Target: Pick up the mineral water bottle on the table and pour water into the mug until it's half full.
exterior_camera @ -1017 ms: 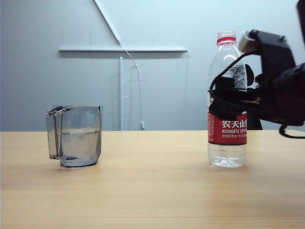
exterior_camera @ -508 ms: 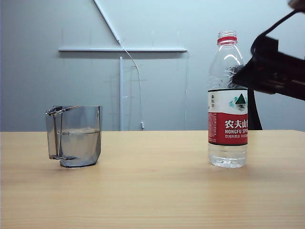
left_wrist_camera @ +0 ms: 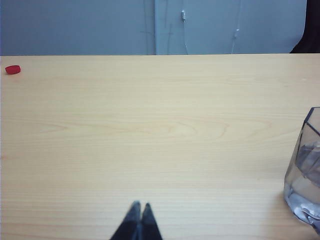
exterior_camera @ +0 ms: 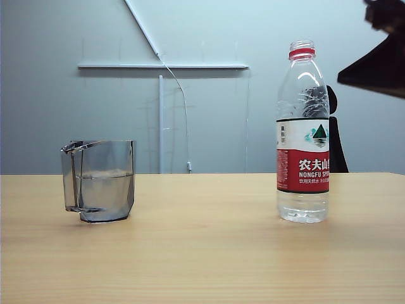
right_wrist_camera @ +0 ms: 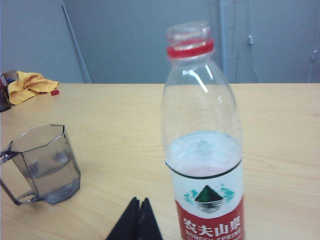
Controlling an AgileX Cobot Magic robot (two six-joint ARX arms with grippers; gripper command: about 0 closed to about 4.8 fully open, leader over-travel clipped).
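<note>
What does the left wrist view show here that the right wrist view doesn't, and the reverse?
Only the left wrist view shows the shut left gripper low over bare table and a small red object near the far edge. Only the right wrist view shows the uncapped mineral water bottle, a yellow cloth and the shut right gripper. Both show the mug holding water.

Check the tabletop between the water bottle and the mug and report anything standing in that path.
Nothing visible stands there. Bare light-brown wooden table lies between the tall clear plastic bottle with the red-and-white label and the squat smoky-grey faceted mug. The shut right gripper is off the bottle; the shut left gripper hovers beside the mug.
</note>
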